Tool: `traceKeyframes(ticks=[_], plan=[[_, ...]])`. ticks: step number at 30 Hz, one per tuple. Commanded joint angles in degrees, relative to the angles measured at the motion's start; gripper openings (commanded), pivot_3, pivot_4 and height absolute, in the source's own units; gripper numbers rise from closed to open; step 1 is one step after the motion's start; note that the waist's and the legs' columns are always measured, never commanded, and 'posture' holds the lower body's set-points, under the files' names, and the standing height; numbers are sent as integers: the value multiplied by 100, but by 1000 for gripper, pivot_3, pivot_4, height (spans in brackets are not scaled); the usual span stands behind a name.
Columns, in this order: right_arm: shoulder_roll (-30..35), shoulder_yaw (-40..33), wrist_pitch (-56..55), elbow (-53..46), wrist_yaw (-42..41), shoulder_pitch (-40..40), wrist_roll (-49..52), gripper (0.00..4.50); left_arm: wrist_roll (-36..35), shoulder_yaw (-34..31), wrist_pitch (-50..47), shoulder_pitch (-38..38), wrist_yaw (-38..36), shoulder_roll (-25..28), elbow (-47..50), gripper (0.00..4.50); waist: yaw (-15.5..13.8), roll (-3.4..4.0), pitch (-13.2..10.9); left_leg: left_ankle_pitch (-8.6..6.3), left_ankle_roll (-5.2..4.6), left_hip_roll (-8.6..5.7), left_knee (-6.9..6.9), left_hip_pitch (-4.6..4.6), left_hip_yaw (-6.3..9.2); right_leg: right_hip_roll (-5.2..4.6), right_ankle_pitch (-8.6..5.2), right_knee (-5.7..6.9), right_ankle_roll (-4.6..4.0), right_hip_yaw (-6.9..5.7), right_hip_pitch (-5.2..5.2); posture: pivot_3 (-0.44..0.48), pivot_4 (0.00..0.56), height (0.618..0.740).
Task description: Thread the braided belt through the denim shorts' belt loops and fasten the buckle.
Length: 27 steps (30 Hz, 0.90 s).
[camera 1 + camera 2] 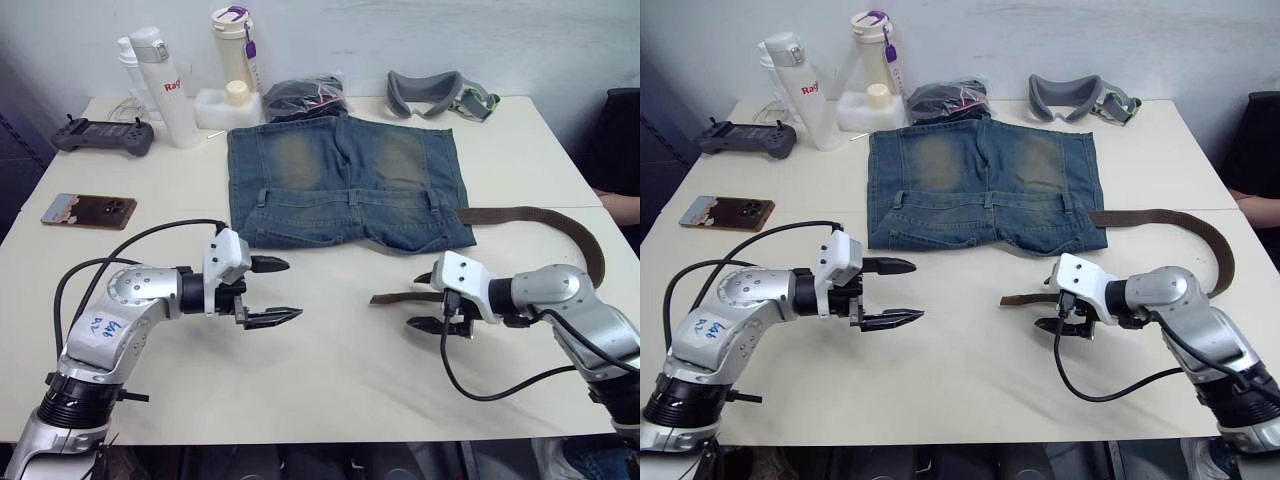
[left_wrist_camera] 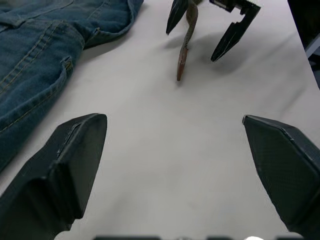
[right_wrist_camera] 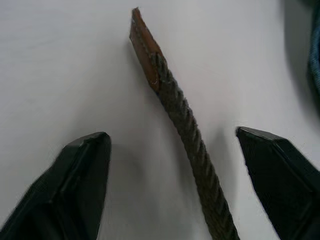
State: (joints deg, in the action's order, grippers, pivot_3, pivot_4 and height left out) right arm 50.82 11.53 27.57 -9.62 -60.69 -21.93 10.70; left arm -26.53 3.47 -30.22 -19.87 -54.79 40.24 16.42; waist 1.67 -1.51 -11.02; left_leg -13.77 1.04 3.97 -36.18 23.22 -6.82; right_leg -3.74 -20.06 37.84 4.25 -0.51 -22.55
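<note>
The denim shorts point(image 1: 350, 190) lie flat at the table's middle, with belt loops point(image 1: 354, 196) across a stitched band. The braided belt point(image 1: 530, 215) starts at the shorts' right edge, curves round behind my right arm, and ends in a flat brown tip point(image 1: 378, 298) on the table. My right gripper point(image 1: 418, 300) is open, one finger on each side of the belt point(image 3: 185, 125) just behind that tip, without gripping it. My left gripper point(image 1: 293, 289) is open over bare table, in front of the shorts' left half and facing the right one. The buckle is out of view.
Along the far edge stand a white flask point(image 1: 165, 85), a bottle point(image 1: 235, 50), a white box point(image 1: 222, 107), a black cloth bundle point(image 1: 300, 95) and a grey headset point(image 1: 440, 92). A controller point(image 1: 103, 135) and a phone point(image 1: 88, 210) lie left. A person's hand point(image 1: 622, 205) shows at the right edge.
</note>
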Motion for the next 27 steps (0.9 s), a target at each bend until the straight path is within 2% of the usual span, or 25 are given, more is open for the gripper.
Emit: traceKeyframes(ticks=[1,4,6,10,19,22,24,25,27], plan=[[-105,-8,-275,111,-156,-179,-19,2240,104,68,252,-285,122,-303,-125,4500,-7,-1,0,0,0,-2,0,0,1,8,0,0,0,-2,0,0,150,730],[-184,0,-373,181,-347,-287,54,750,44,63,309,-470,118,-546,-241,4500,-9,-1,-1,0,0,-2,-4,2,2,16,1,3,1,-2,0,0,150,730],[-272,-184,-229,77,-533,-402,413,65,-114,49,278,-588,37,-723,-318,4500,-6,-1,0,0,-1,-3,-5,1,1,17,1,3,2,-2,1,0,150,730],[-398,-700,560,-292,-785,-643,1445,65,-177,275,238,-795,-65,-1113,-501,4500,-2,-1,-1,0,0,0,-6,2,-2,19,2,5,4,-1,0,0,150,730],[-289,-1123,1527,-880,-737,-763,2398,65,-72,570,197,-1221,212,-1989,-854,4500,-16,-2,-1,-11,-20,0,-16,3,5,12,3,5,6,-2,7,0,150,730],[-245,-1151,1622,-941,-626,-738,2406,0,-117,602,129,-1252,168,-2088,-842,3696,0,-2,-1,-11,-20,1,-20,3,4,11,4,4,8,-1,8,0,150,730],[-227,-1158,1661,-970,-553,-735,2401,0,-88,666,99,-1225,87,-2055,-812,2952,4,-1,-1,-11,-19,3,-20,3,3,11,4,5,8,1,7,0,150,730],[-232,-1176,1690,-987,-523,-732,2429,0,-51,729,72,-1212,44,-2021,-795,2353,0,-1,-1,-10,-18,7,-21,2,3,12,4,5,7,2,7,0,150,730],[-225,-1193,1705,-1016,-487,-720,2450,0,147,880,178,-1214,-7,-1946,-800,1631,-2,-1,-1,-9,-16,9,-20,2,5,15,4,6,6,1,6,0,150,730]])
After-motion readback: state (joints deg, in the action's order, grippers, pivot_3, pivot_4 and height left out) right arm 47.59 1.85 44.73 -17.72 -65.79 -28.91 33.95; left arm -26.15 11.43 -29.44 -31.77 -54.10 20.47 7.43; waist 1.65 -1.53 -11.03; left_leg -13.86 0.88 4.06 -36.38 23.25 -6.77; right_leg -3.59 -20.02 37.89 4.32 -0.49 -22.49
